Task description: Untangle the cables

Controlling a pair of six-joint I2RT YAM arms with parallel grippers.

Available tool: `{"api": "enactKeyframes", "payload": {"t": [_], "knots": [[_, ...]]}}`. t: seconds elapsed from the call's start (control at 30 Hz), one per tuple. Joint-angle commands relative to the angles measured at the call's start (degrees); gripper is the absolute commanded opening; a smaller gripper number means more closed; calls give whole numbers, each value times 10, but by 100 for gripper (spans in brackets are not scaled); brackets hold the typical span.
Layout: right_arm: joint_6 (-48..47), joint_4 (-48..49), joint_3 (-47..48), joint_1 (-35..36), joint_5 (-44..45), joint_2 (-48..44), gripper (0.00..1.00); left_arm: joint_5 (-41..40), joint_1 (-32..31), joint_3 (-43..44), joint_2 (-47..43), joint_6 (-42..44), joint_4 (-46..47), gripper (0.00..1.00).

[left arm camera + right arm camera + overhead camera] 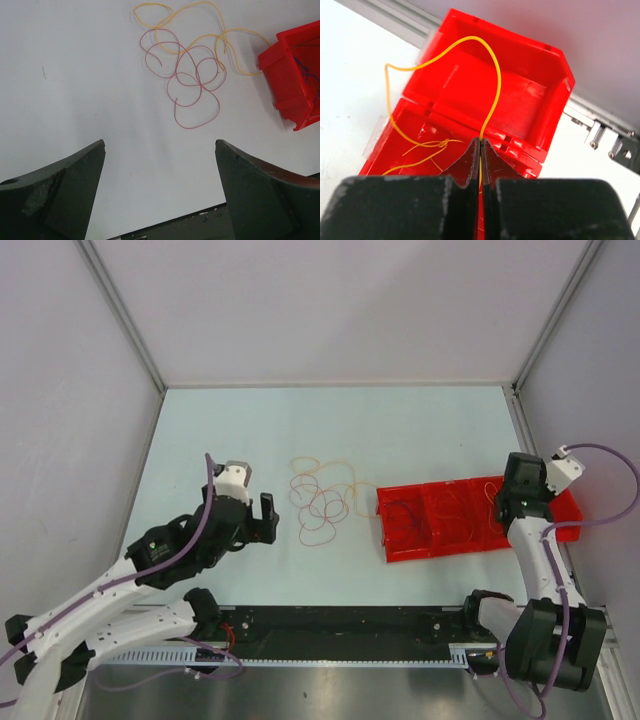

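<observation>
Fingers of my right gripper clamp a yellow cable over the red bin, left gripper spread and empty, facing the cable tangle left of the bin; I judge sorting mid-way, next lower it inside and let go.

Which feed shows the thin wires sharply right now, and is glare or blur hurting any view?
Left wrist: thin red and yellow wire loops sharp, light even. Right wrist: pinched yellow wire crisp, right gripper blurred up close, mild sheen on glossy red plastic tray. Top external: soft shadows, wires faint.
</observation>
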Motion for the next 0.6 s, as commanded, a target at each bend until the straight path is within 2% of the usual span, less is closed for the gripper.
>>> {"api": "enactKeyframes", "payload": {"t": [0.0, 0.17, 0.37, 0.57], "knots": [[-49, 33, 20, 47, 78, -4, 0, -15, 4, -39, -32, 4, 34, 96], [-43, 17, 19, 101, 105, 28, 0, -13, 4, -59, -68, -9, 36, 96], [-68, 26, 21, 168, 190, 68, 0, -20, 4, -68, -101, -5, 46, 96], [-68, 4, 43, 154, 303, 91, 0, -17, 3, -72, -109, 3, 56, 96]]}}
